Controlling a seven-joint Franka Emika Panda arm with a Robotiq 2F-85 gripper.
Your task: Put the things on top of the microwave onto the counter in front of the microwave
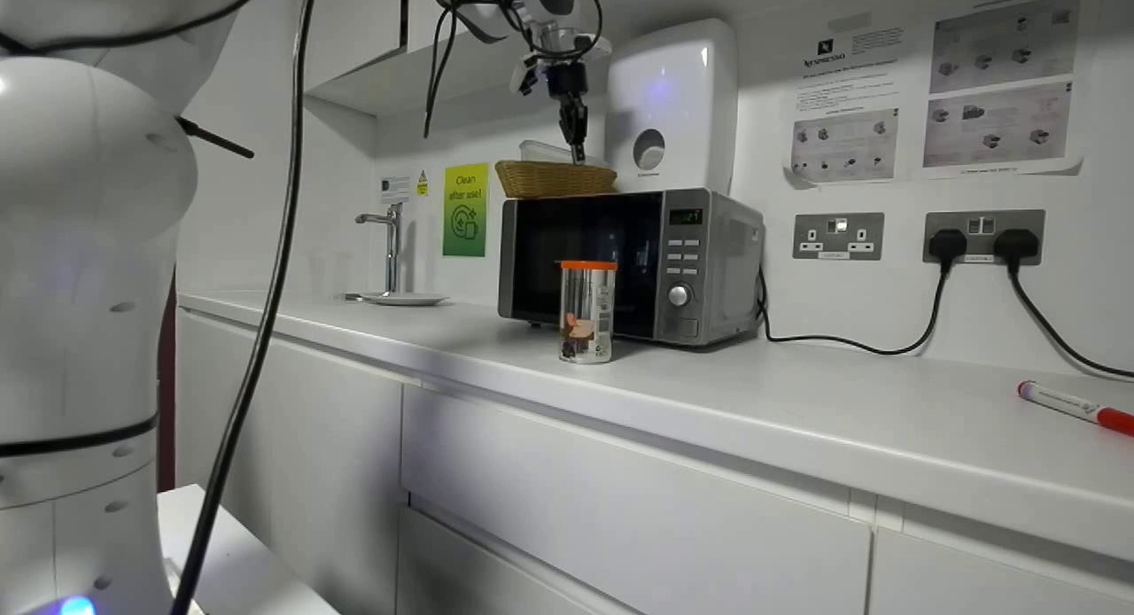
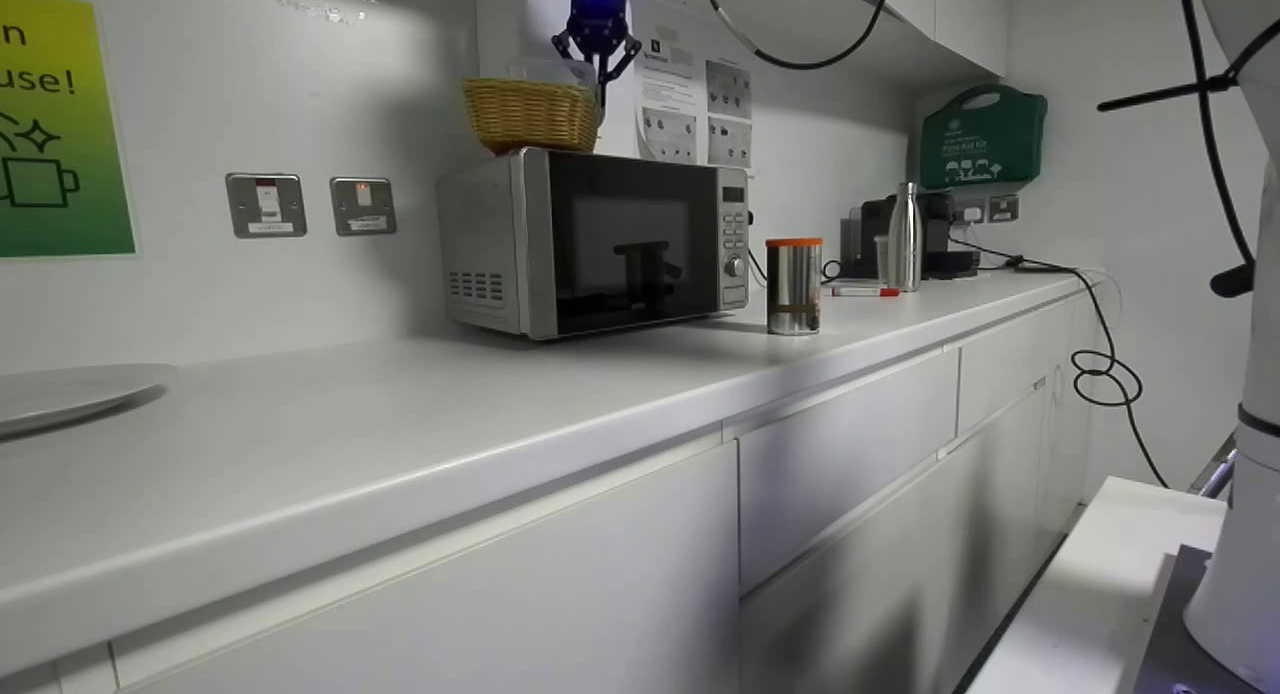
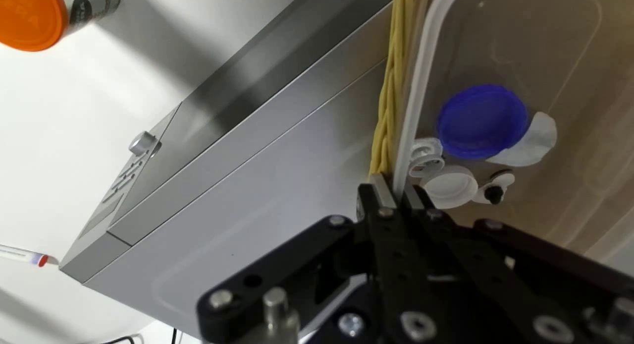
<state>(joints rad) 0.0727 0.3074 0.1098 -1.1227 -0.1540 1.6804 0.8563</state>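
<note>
Two items on top of the microwave (image 1: 638, 256): wicker basket (image 1: 549, 182), toward the top's left edge as you face the door, and a clear tub (image 3: 554, 96) sitting inside it. Wrist view: gripper (image 3: 397, 193) closed on the tub's rim; can't tell if the basket's edge is pinched too. Orange-lidded tin (image 1: 587, 307) upright on the counter (image 1: 842, 398), in front of the microwave, near the counter's front edge. Red-capped marker (image 1: 1076, 404) lies right of the microwave.
</note>
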